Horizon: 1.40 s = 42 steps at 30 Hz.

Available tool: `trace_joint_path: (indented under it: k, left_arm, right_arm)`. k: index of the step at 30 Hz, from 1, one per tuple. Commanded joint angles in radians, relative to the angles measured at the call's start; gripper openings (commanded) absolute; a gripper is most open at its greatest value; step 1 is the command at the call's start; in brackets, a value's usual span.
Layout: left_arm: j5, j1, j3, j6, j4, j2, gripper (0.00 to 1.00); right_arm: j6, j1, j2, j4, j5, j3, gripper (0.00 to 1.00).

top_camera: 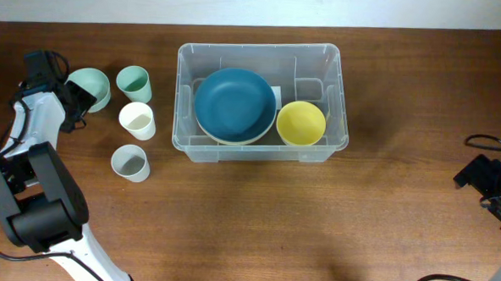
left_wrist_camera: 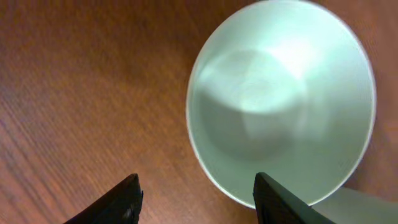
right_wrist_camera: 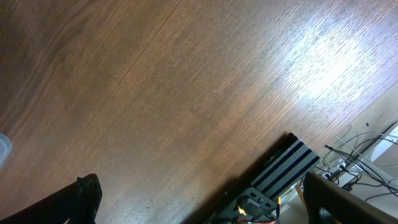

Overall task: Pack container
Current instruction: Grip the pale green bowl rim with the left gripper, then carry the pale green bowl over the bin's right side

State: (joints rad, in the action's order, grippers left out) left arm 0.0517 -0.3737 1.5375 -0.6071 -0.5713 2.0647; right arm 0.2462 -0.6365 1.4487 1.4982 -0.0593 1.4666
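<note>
By the counter's (top_camera: 255, 234) left edge, the left tool (left_wrist_camera: 196, 180) sits part open astride the green bowl's (left_wrist_camera: 280, 99) rim, the right tool (right_wrist_camera: 199, 180) is wide open and empty, and the container (top_camera: 259, 47) faces up, long side left to right.

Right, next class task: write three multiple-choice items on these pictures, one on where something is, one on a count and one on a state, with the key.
1. Where is the yellow bowl?
A) inside the container, beside the blue bowl
B) upside down at the front edge
C) held by an arm

2. How many cups stand outside the container?
A) two
B) three
C) five

3. How is the right gripper?
A) shut on a lid
B) open, over bare table
C) shut on a spoon

Key:
1 A: the overhead view shows it within the clear walls.
2 B: a green cup, a cream cup and a grey cup stand left of the container.
3 B: its jaws stand wide apart, with only wood below.
</note>
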Motion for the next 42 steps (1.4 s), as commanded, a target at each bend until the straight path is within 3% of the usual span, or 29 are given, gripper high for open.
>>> trace_joint_path:
  k: [1, 22, 27, 30, 35, 42]
  left_arm:
    - [-0.011, -0.007, 0.011, -0.011, 0.010, 0.012, 0.59]
    - [-0.003, -0.009, 0.011, -0.038, 0.011, 0.080, 0.59]
    - [-0.003, -0.009, 0.011, -0.038, 0.006, 0.080, 0.30]
    - [-0.004, -0.009, 0.011, -0.040, 0.002, 0.080, 0.24]
    - [-0.003, -0.009, 0.011, -0.041, -0.006, 0.080, 0.05]
    - [-0.004, -0.039, 0.035, -0.040, 0.001, 0.078, 0.01]
  right_arm:
    - [-0.003, -0.006, 0.003, 0.000, 0.003, -0.004, 0.99]
    - [-0.003, -0.006, 0.003, 0.000, 0.003, -0.004, 0.99]
    - [-0.003, -0.006, 0.003, 0.000, 0.003, -0.004, 0.99]
    - [-0.003, -0.006, 0.003, 0.000, 0.003, -0.004, 0.99]
    - [-0.003, -0.006, 0.003, 0.000, 0.003, -0.004, 0.99]
    - [-0.003, -0.006, 0.003, 0.000, 0.003, -0.004, 0.99]
